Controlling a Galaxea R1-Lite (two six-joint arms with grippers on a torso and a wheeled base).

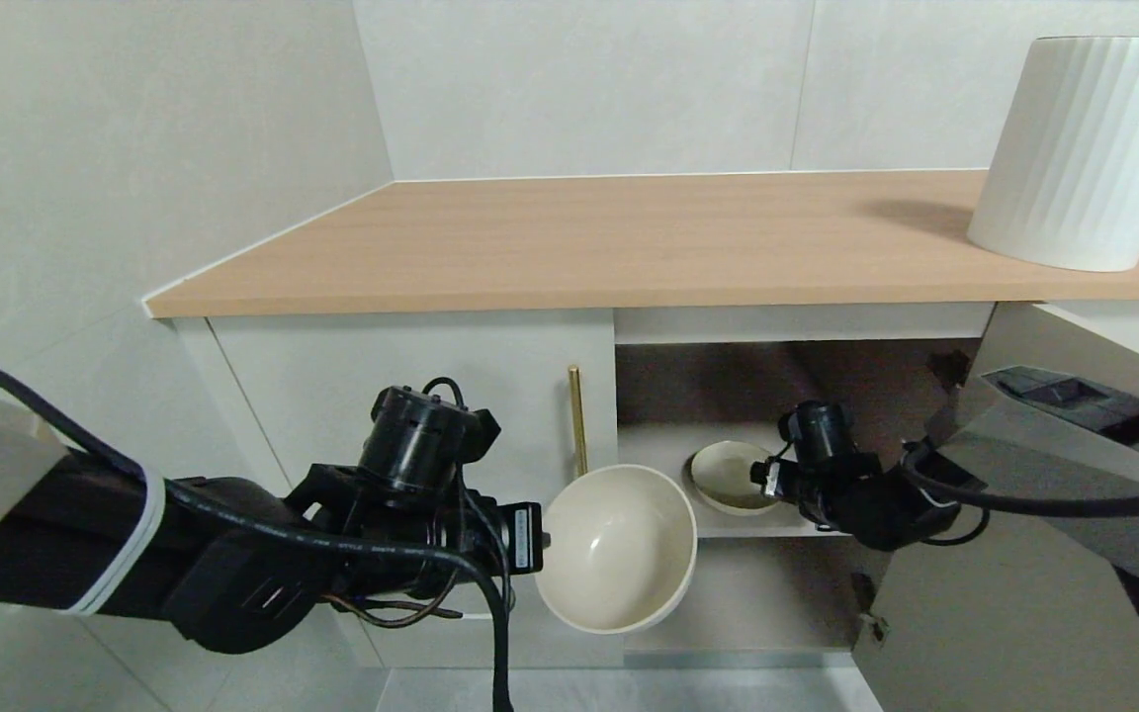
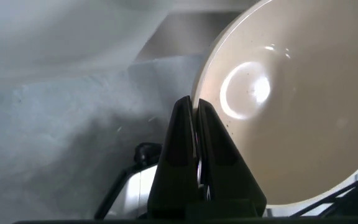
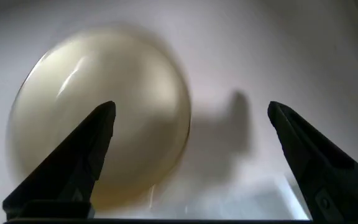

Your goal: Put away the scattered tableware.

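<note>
Head view | left tool (image 1: 542, 539) pinched the tilted bowl (image 1: 619, 554) by its rim before the cabinet (image 1: 382, 366) | right tool (image 1: 765, 477) spread at the dish (image 1: 723, 475) on the shelf (image 1: 651, 450) | risk: your thin rim grip could slip, dropping the bowl.

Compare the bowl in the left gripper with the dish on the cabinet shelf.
The bowl is larger and deeper; the dish is smaller and shallower. The bowl hangs tipped on its side, clamped at the rim by the left gripper; the dish rests on the shelf, with the right gripper open beside it, not holding it. Both are plain cream and empty.
</note>
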